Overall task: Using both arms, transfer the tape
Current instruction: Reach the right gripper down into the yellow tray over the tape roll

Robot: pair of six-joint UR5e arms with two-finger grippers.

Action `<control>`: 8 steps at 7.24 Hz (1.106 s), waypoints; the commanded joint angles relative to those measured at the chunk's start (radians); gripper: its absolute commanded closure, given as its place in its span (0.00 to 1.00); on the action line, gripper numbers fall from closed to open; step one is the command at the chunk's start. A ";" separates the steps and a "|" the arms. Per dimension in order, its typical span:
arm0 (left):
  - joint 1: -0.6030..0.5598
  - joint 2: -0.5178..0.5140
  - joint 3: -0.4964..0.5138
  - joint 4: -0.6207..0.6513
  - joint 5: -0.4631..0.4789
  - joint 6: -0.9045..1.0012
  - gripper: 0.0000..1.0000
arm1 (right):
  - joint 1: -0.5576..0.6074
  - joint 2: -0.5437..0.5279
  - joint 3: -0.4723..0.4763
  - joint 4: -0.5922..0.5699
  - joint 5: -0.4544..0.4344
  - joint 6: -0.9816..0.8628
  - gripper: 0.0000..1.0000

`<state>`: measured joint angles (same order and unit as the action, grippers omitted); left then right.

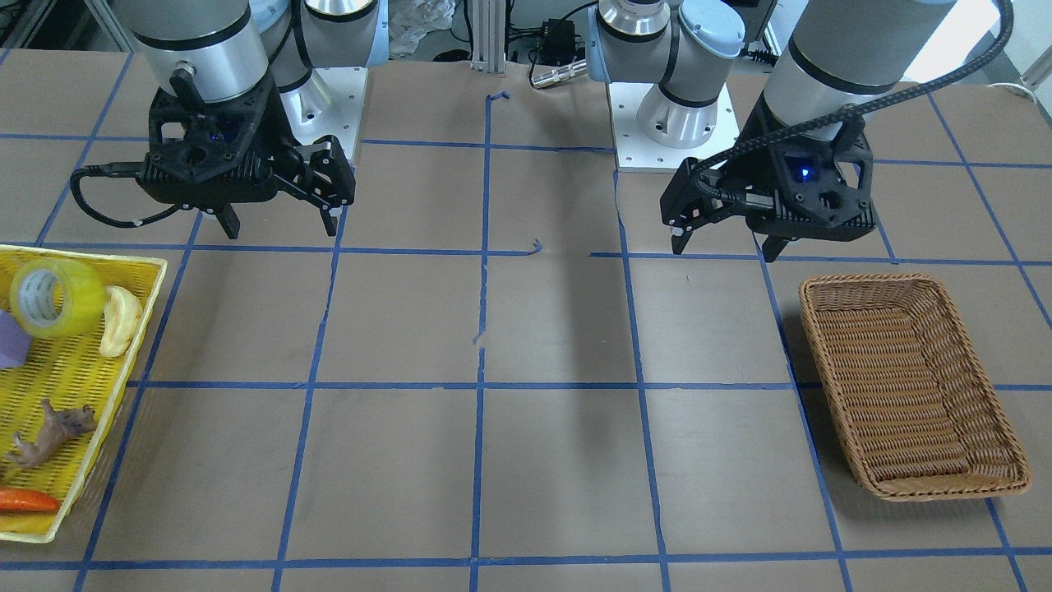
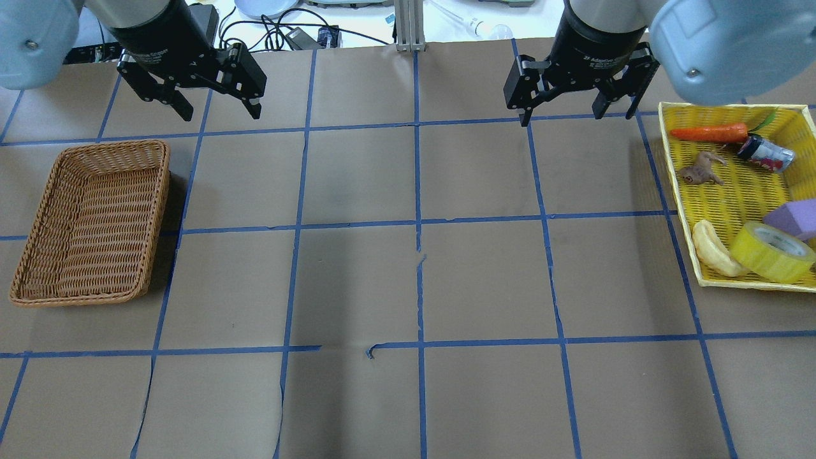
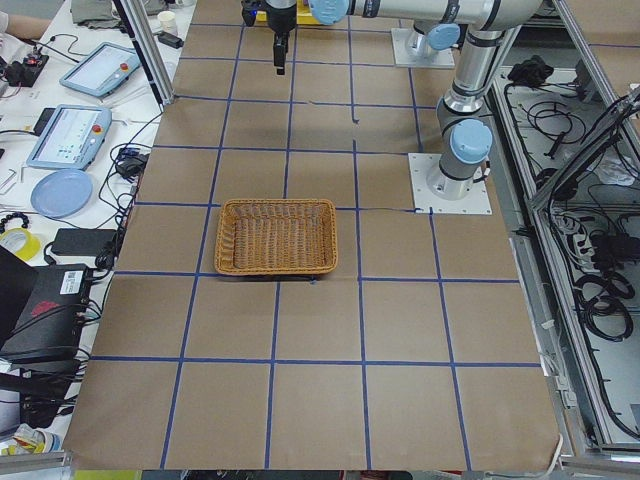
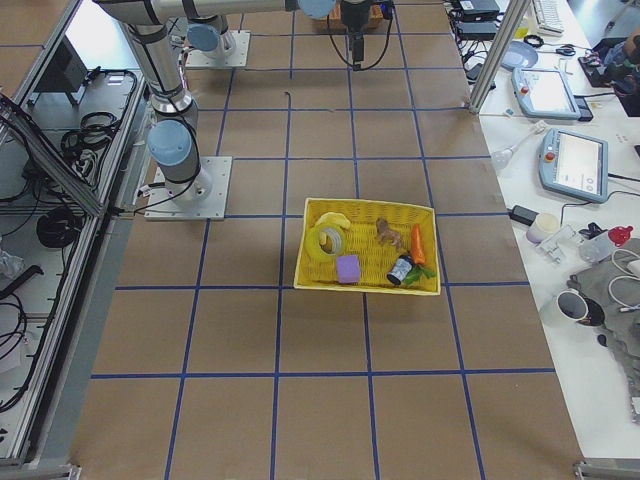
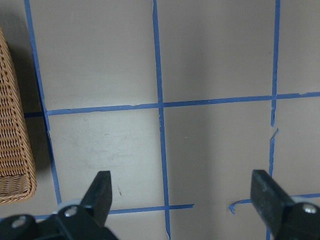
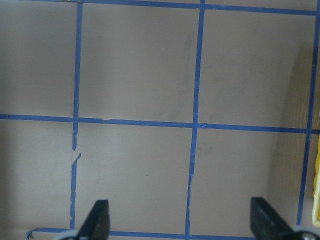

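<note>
the left arm (image 2: 150,25) and the right arm (image 2: 602,22) reach out from the base side and stop above the table, well apart from each other. the left gripper (image 2: 221,113) points down at the surface, jaws spread wide, holding nothing. the right gripper (image 2: 577,116) hangs the same way, pointing down, jaws wide apart and empty, at about the same height.

Yellow tray (image 1: 82,255) partly off-frame; purple block (image 1: 10,339) too

Bright, even overhead light — soft shadows fall on the brown table (image 2: 357,280); wrist views slightly soft, no glare.
</note>
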<state>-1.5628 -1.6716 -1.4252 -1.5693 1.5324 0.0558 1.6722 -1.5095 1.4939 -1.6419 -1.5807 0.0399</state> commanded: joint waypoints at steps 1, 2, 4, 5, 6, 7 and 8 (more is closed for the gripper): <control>0.000 0.007 -0.015 0.006 0.002 0.006 0.00 | -0.018 0.006 -0.003 0.042 -0.001 -0.003 0.00; 0.000 0.013 -0.024 0.008 0.003 0.007 0.00 | -0.069 0.014 -0.003 0.045 -0.007 -0.003 0.00; 0.000 0.018 -0.031 0.008 0.002 0.009 0.00 | -0.249 0.037 0.006 0.080 -0.010 -0.128 0.00; 0.000 0.018 -0.029 0.008 0.002 0.009 0.00 | -0.329 0.069 -0.003 0.079 -0.002 -0.202 0.00; 0.000 0.018 -0.029 0.008 0.000 0.009 0.00 | -0.400 0.078 0.002 0.080 -0.001 -0.251 0.00; 0.000 0.020 -0.029 0.008 0.000 0.007 0.00 | -0.461 0.098 0.006 0.083 -0.008 -0.356 0.00; 0.000 0.020 -0.031 0.008 0.000 0.009 0.00 | -0.524 0.119 0.008 0.085 -0.010 -0.502 0.00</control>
<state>-1.5632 -1.6527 -1.4548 -1.5616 1.5326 0.0638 1.2261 -1.4145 1.4989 -1.5596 -1.5875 -0.3128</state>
